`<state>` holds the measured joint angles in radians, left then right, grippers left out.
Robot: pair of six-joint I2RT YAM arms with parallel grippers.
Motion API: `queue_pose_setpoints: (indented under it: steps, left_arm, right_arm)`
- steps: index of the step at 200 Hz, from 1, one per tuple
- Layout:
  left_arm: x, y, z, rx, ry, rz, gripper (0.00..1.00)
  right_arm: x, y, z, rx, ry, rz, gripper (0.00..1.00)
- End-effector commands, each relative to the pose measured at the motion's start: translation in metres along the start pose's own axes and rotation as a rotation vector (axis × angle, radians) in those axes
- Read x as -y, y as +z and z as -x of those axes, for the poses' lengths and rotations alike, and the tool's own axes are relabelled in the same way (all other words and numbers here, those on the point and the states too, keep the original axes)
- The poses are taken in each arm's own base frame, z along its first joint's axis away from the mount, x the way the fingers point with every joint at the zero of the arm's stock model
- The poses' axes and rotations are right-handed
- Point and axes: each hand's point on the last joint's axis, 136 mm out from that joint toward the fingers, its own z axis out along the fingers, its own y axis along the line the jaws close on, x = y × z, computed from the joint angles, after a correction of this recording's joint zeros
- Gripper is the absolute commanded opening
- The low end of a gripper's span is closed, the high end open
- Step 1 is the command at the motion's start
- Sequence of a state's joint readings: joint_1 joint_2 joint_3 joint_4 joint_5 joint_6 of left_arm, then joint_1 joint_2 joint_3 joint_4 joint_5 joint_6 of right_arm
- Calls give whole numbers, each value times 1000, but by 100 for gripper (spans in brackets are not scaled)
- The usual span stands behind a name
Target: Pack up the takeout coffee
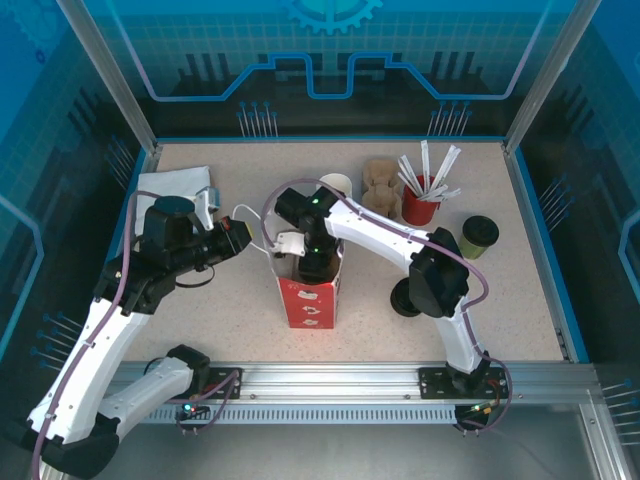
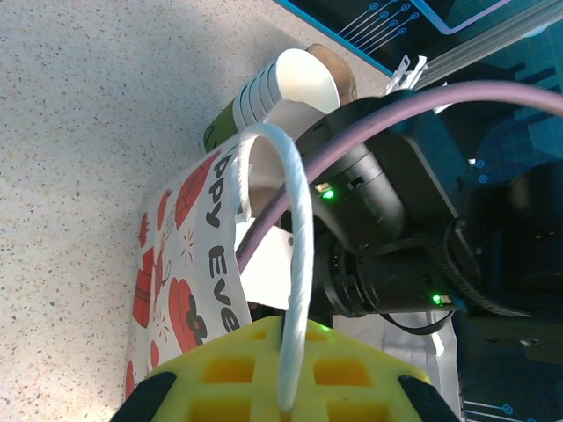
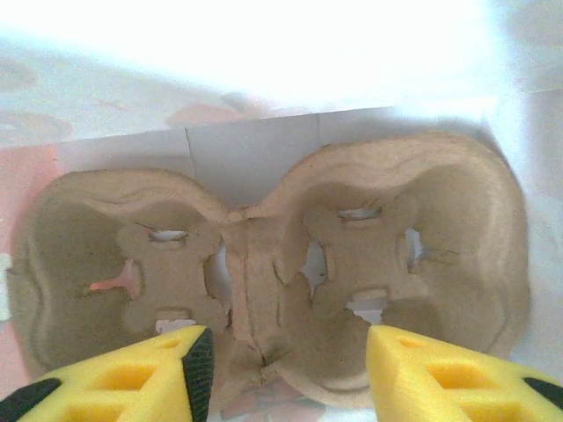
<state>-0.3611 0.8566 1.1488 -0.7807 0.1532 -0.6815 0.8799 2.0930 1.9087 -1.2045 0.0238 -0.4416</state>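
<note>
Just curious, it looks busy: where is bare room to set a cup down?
Bare speckled tabletop lies near-left of the red-and-white paper bag and at the near right corner, past the stack of black lids. Crowded: far right, with stacked cream cups, red cup of white sticks, black-lidded yellow-green paper cup.

A red-and-white paper bag (image 1: 310, 300) stands upright mid-table, its white cord handle (image 2: 297, 264) drawn leftward — a brown pulp two-cup carrier (image 3: 264, 272) lies on its bottom. Behind it sit a stack of lidless cups (image 1: 337, 184) and a red cup (image 1: 420, 210) of white wrapped sticks (image 1: 428, 165); black lids (image 1: 400, 302) lie to its right.
</note>
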Motion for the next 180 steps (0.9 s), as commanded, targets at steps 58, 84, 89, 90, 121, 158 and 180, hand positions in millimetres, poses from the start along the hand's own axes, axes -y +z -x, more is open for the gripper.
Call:
queue_pose_setpoints:
  steps: [58,84,89,90,121,158,180]
  left_arm:
    - [1,-3,-2,-4,12,7,0]
    - [-1,-1,-3,-2,-4,8,0]
    - [-1,-1,-3,-1,-4,5,0]
    - [-1,-1,-2,0,-6,5,0]
    - [3,1,-2,-6,-18,-11,6]
    - [10,1,2,0,-22,-37,42]
    - [20,-7,14,7,-36,-26,64]
  right_arm:
    - [7,-102,22,257,53,-58,61]
    - [9,-135,29,357,81,-74,62]
    - [9,-143,31,384,86,-73,62]
    - [8,-144,31,389,86,-71,62]
    - [8,-186,43,538,115,-81,64]
    - [10,-258,52,778,197,-102,66]
    - [12,-306,42,908,272,-152,71]
